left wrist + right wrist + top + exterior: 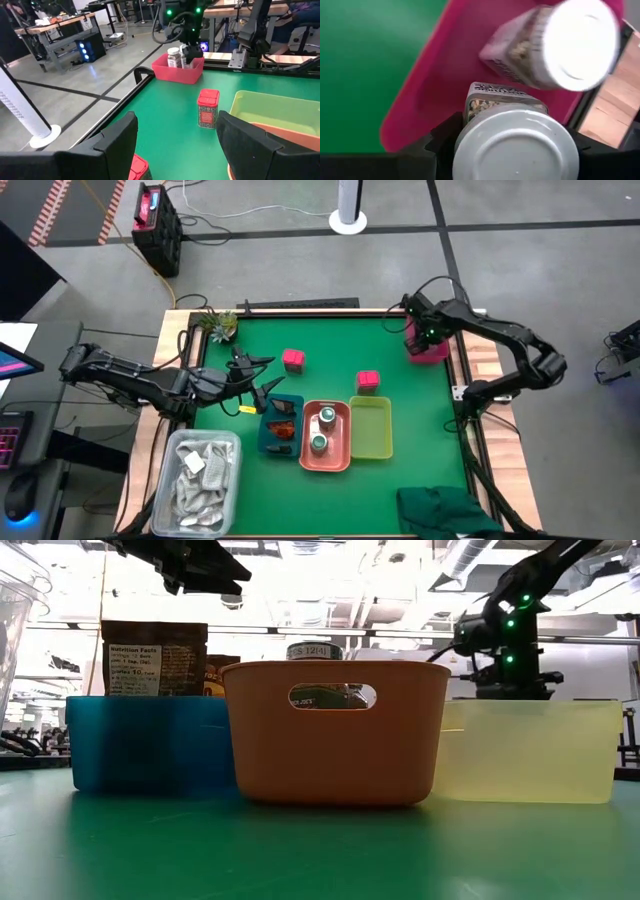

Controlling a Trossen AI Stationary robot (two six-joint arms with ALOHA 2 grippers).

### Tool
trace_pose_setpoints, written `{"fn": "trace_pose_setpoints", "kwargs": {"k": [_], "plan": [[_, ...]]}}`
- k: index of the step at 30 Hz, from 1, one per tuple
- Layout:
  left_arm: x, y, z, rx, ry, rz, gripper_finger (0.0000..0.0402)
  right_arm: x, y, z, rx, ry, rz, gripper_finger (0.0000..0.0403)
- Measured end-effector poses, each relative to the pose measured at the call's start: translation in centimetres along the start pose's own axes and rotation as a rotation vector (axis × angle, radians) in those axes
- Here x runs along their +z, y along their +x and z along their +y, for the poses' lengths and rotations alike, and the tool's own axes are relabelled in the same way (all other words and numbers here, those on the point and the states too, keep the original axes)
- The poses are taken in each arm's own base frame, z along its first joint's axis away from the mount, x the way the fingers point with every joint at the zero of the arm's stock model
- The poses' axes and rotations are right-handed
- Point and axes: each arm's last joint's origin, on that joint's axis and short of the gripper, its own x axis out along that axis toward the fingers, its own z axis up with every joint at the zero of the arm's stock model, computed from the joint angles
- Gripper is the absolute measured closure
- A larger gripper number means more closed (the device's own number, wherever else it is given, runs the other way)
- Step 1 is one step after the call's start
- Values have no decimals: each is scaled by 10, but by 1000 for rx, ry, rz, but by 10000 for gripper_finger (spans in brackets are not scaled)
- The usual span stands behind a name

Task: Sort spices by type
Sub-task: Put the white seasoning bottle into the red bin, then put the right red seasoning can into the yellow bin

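A white-lidded glass spice jar (516, 145) sits clamped between the fingers of my right tool (507, 145), low inside the pink plastic tray (440, 75) at the green bench's (330, 340) far right corner, beside a second white-lidded jar (555, 45). My left tool (175, 145) hovers spread and empty near the blue tray (272, 442).

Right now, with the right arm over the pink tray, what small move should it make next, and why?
Probably open the right pincer and lift clear: its white-lidded jar already sits inside the pink tray beside another white-lidded jar, so the pair looks sorted.
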Motion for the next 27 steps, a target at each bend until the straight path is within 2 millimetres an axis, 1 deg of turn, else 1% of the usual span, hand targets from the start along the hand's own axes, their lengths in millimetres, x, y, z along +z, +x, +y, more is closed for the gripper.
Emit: {"fn": "trace_pose_setpoints", "kwargs": {"k": [5,12,16,21,24,27], "plan": [[0,0,0,0,1,1,146,1,4,2,0,-18,19,137],[0,0,0,0,3,1,146,-2,1,0,-2,-38,34,132],[0,0,0,0,5,1,146,-1,-18,-6,4,-34,0,131],[0,0,0,-1,14,0,146,-4,-53,-12,26,-26,-95,131],[0,0,0,-1,17,2,146,-7,-73,-10,47,-29,-150,131],[-1,2,2,10,14,7,146,-12,-90,-3,77,-69,-216,131]]}}
